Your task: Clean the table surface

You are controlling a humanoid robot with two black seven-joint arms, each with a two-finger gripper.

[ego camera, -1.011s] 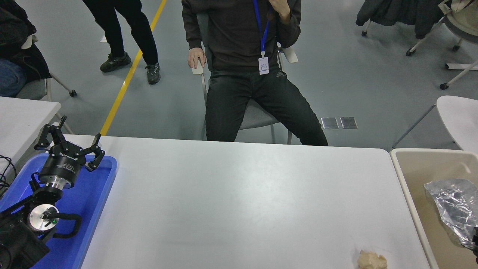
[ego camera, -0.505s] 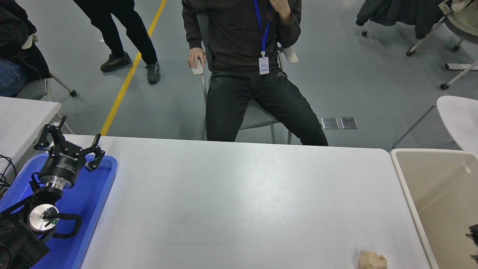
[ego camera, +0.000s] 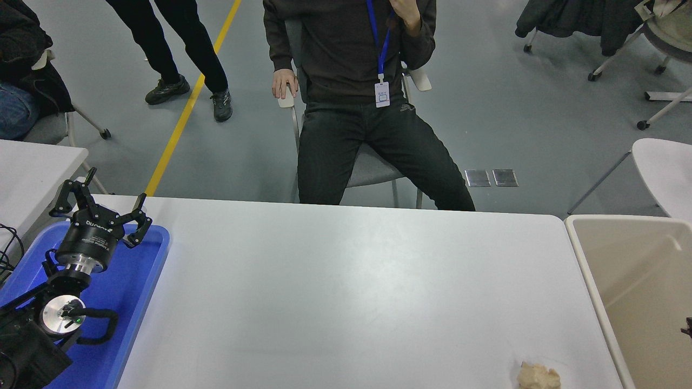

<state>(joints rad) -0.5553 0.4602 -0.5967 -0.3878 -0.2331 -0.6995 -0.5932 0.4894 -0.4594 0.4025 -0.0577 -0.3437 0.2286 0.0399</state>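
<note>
The table surface point(ego camera: 346, 281) is a wide white-grey top that fills the middle of the head view. A small crumpled beige lump point(ego camera: 538, 376) lies on it near the front right corner. My left gripper point(ego camera: 104, 201) is open and empty, parked over the blue tray point(ego camera: 135, 286) at the lower left. Of my right gripper point(ego camera: 687, 327) only a small black tip shows at the right edge, over the beige bin point(ego camera: 594, 281). I cannot tell how it stands.
The beige bin stands against the table's right end, its visible inside bare. A person sits on a chair point(ego camera: 373, 167) at the far side, legs close to the table's edge. Another white table point(ego camera: 32, 167) shows at the left. A person stands at the top left.
One second ago crumpled silver foil showed inside the bin by the right edge. It is out of view now, and my right gripper has drawn back to the right edge.
</note>
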